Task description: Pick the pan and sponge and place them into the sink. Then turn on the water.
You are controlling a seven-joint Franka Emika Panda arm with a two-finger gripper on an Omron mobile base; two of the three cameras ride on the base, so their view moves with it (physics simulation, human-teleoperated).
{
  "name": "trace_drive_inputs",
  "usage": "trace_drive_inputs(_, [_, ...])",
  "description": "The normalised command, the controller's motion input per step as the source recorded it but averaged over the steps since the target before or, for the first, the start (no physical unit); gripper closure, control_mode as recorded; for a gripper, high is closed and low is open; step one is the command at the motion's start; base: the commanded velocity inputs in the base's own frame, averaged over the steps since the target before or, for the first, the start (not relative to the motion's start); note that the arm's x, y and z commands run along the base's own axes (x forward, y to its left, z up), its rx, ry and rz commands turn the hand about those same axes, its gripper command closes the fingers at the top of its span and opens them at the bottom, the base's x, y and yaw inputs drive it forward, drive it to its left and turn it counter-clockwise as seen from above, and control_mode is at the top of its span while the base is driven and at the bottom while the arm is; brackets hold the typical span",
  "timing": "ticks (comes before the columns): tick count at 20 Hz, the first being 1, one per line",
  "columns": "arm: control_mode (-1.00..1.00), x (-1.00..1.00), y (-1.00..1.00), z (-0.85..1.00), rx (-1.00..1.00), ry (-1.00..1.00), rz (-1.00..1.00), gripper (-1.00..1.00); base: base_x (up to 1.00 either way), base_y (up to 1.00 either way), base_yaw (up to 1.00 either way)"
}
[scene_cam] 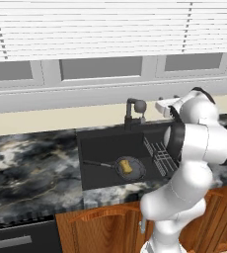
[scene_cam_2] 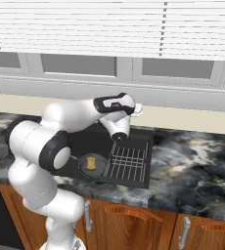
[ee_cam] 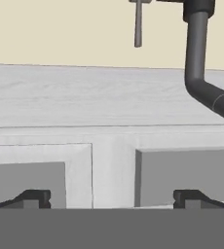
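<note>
While the pan (scene_cam: pixel 130 168) lies inside the sink (scene_cam: pixel 100 148), its thin handle pointing left across the black basin floor, the yellow sponge (scene_cam: pixel 127 166) rests on top of it. Just right of the pan in the same basin sits a wire dish rack (scene_cam: pixel 159 154). Behind the sink's back edge rises the black faucet (scene_cam: pixel 133 112), and right of the faucet the gripper (scene_cam: pixel 161 107) hovers above the basin's rear right corner, jaws spread wide and empty; in the hand view its fingertips (ee_cam: pixel 36 198) stand far apart, with the faucet's spout to one side. The white arm covers the sink's right rim, and marbled counter (scene_cam: pixel 26 163) flanks the sink.
</note>
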Motion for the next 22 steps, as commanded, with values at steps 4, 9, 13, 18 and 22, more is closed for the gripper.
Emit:
trace_drive_inputs(4, [-1.00,0.31,0.06,-0.25,0.05,0.01,0.05,-1.00,0.00,0.00,0.00])
trace_drive_inputs(9, [-1.00,0.35,0.09,-0.34,0.07,0.04,0.02,-1.00,0.00,0.00,0.00])
trace_drive_inputs(13, [-1.00,0.36,0.06,-0.30,0.09,0.01,0.00,-1.00,0.00,0.00,0.00])
trace_drive_inputs(18, [-1.00,0.31,0.12,-0.34,0.08,0.00,0.00,-1.00,0.00,0.00,0.00])
trace_drive_inputs(22, [-1.00,0.31,0.23,-0.49,0.02,0.03,0.00,-1.00,0.00,0.00,0.00])
